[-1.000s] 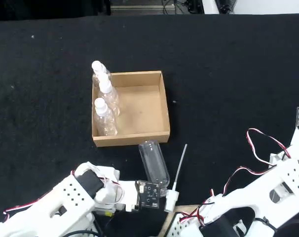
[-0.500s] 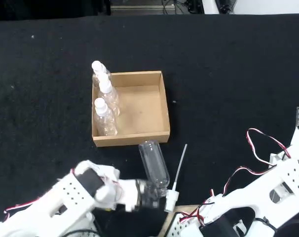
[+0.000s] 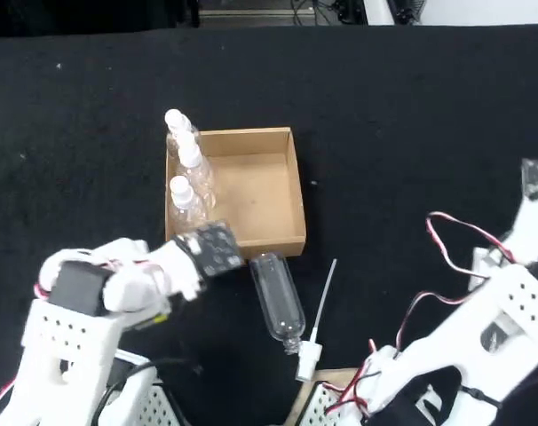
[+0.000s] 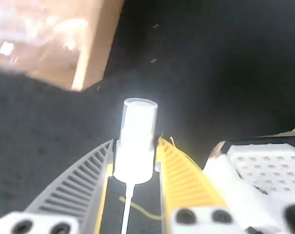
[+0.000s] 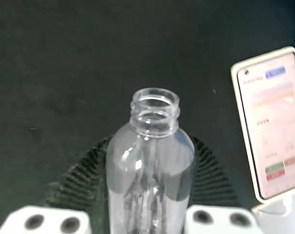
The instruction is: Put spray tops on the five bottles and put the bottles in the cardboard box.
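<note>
Cardboard box (image 3: 296, 191) holds three of five bottles; two left to cap

Three capped bottles (image 3: 191, 164) stand along one wall of the box. The left claw (image 4: 135, 144) is closed tight on a white spray top (image 4: 138, 122), while the right claw (image 5: 151, 142) clamps an open-necked bottle (image 5: 155, 114) with no top on it. A fifth bottle (image 3: 278, 297) lies uncapped on the black table (image 3: 429, 133) just outside the box, a loose spray top (image 3: 307, 357) at its mouth. By that count, two cappings and two boxings are left.
</note>
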Action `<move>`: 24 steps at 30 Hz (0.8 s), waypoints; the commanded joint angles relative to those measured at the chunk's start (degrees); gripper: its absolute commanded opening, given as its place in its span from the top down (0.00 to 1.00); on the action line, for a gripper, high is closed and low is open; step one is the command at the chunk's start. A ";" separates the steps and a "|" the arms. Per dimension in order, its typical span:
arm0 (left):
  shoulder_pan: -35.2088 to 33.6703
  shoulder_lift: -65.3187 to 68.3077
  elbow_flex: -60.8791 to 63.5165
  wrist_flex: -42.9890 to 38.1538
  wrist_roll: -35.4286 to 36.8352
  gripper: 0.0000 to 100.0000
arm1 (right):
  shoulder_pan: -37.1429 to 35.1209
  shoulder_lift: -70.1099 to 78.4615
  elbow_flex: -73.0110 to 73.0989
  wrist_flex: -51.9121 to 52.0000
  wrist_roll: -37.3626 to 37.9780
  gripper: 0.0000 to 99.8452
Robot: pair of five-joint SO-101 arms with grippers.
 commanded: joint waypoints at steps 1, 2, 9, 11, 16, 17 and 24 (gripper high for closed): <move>-9.98 0.18 -4.26 0.79 -2.46 0.93 | -5.80 -2.68 -6.73 3.78 -3.16 0.87; -12.35 0.09 -4.62 0.62 -2.46 0.93 | -7.38 -2.68 -7.52 4.22 -4.22 0.87; -25.89 0.09 -14.64 -1.49 2.73 0.93 | -21.01 -2.86 -8.57 3.96 -11.78 0.87; -28.00 0.09 -18.42 -5.45 8.88 0.93 | -24.97 -2.86 -8.66 3.43 -14.33 0.87; -28.79 -0.53 -27.30 -15.38 27.16 0.93 | -34.37 -3.12 -8.40 -3.78 -21.89 0.87; -28.79 -0.53 -29.05 -16.62 30.15 0.93 | -35.96 -3.56 -8.13 -5.19 -23.12 0.87; -29.05 0.00 -41.19 -24.62 42.64 0.93 | -45.71 -11.82 -2.33 -13.80 -30.68 0.87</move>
